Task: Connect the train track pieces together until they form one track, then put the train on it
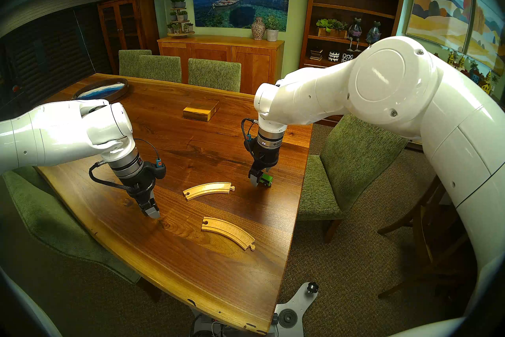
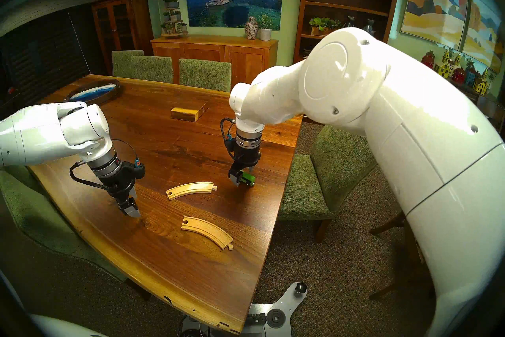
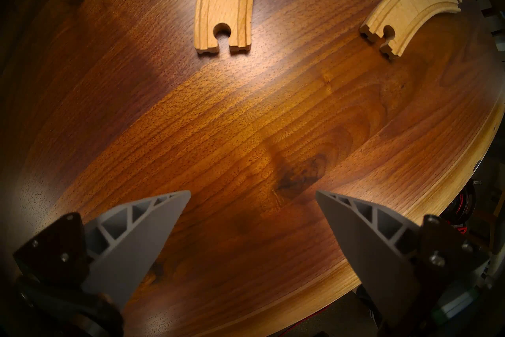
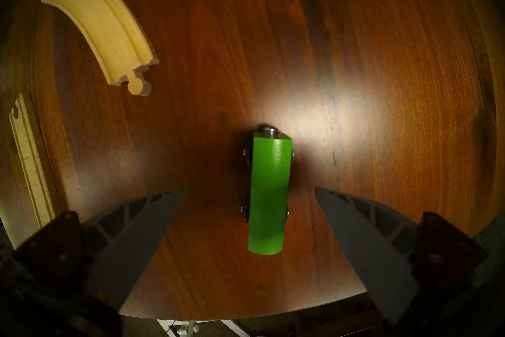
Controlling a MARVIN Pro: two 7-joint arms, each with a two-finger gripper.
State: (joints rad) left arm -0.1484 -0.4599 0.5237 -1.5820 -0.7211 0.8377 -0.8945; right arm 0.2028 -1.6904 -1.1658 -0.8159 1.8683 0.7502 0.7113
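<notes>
**Green train between spread fingers, wooden curves still apart**

Grey ribbed fingers of the right tool point(image 4: 247, 221) stand wide on either side of the small bright green block-shaped train point(image 4: 269, 191), touching neither flank; it is released, gripping nothing. The train sits on its black wheels on the dark brown wooden counter point(image 1: 191, 142), its long axis running straight away from the wrist camera, parallel to the finger faces, so a squeeze would meet its long sides.

Outward from there, the farther pale curved wooden track piece with twin grooves point(image 1: 209, 190) lies just beside the train, its round peg end pointing toward it. The nearer pale grooved curve point(image 1: 228, 232) lies apart from the first, closer to the robot, its peg near the counter's edge.

Over bare wood on the other side, the left tool point(image 3: 252, 197) hangs with its fingers spread and empty. Both socket ends face it, and it looks the nearer arm for those ends. Joining has not begun.
</notes>
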